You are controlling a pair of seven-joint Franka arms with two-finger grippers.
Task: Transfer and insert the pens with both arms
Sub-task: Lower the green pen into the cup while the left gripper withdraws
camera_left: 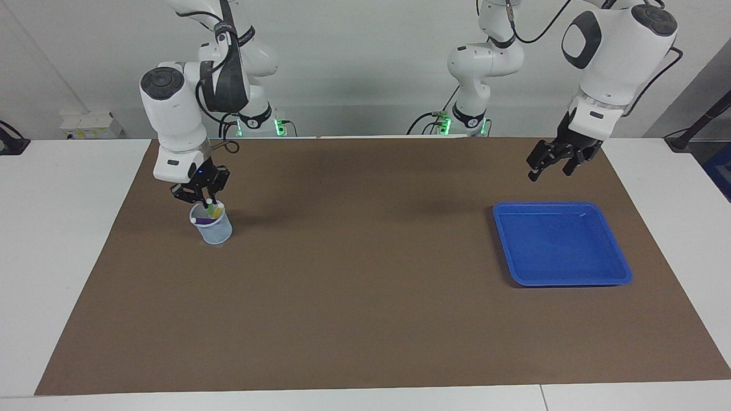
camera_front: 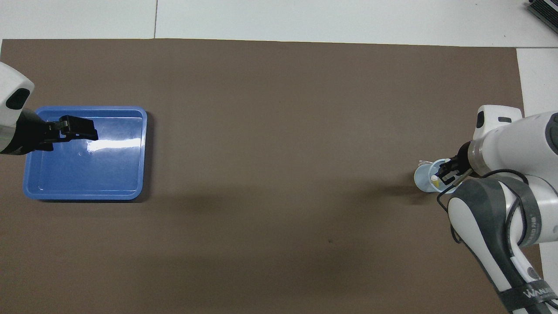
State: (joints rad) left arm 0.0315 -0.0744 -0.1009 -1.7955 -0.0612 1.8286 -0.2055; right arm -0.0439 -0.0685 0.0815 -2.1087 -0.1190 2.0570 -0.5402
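Three pens are standing in the cup (camera_left: 212,224) near the mat's (camera_left: 365,319) right-arm end: purple (camera_left: 201,220), yellow (camera_left: 217,212) and green (camera_left: 210,209). We are seeing the right gripper (camera_left: 207,200) over the cup rim, and cannot tell whether its fingers are pinching the green pen. The left gripper (camera_left: 547,166) is hanging spread over the tray (camera_left: 619,268), moving.

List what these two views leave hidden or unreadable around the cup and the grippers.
- Green pen: its lower part is hidden inside the cup; in the overhead view the right gripper covers it.
- Purple pen: only a sliver shows in the facing view.
- Whether the right gripper's grip on the green pen has let go: too small in either view.
- Left gripper: the overhead view's edge cuts off its arm.
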